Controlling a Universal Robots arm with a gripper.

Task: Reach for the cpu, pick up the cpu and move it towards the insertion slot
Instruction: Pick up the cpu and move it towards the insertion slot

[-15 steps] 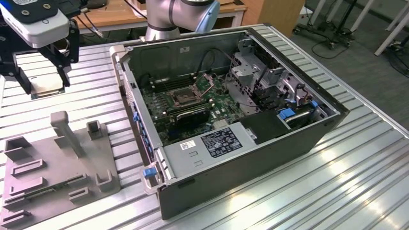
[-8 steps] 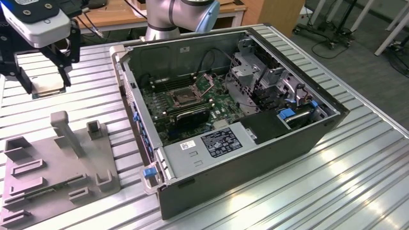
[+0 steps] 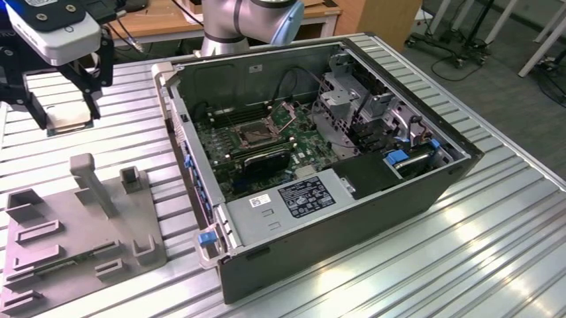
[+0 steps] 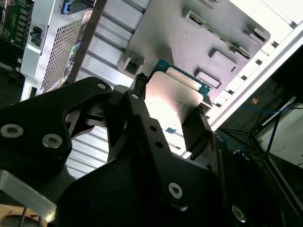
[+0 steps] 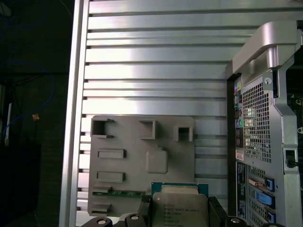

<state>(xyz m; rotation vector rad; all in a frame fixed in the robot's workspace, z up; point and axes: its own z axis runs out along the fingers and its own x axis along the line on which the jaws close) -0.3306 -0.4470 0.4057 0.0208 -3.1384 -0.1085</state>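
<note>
Gripper (image 3: 66,118) is closed onto the cpu (image 3: 75,114). In the second wrist view the two black fingers (image 4: 196,130) bear on opposite edges of the chip (image 4: 173,101), the gap between them no wider than the part itself. The cpu hangs in the air, clear of the ribbed metal table (image 3: 495,252), on the exterior view's left of the open computer case (image 3: 354,218) and apart from the grey plastic tray (image 3: 132,205). The first wrist view shows its pale metallic face (image 5: 180,208) with a green board edge along one side, and the tray (image 5: 142,161) below it. The insertion slot (image 3: 251,136) sits on the board inside the case, a silvery frame with a dark centre, well apart from the held part. Assessment of the part: thin, flat and rigid, judged very light, so load on the grip is small. The smooth metal face is likely slippery, and the contact side is judged fragile and unfit for touching. The edges are the proper place to hold it, and the present grip takes it there, across two opposite sides. The part appears seated squarely between the fingers with no marked tilt. Its underside cannot be inspected from these views.
</note>
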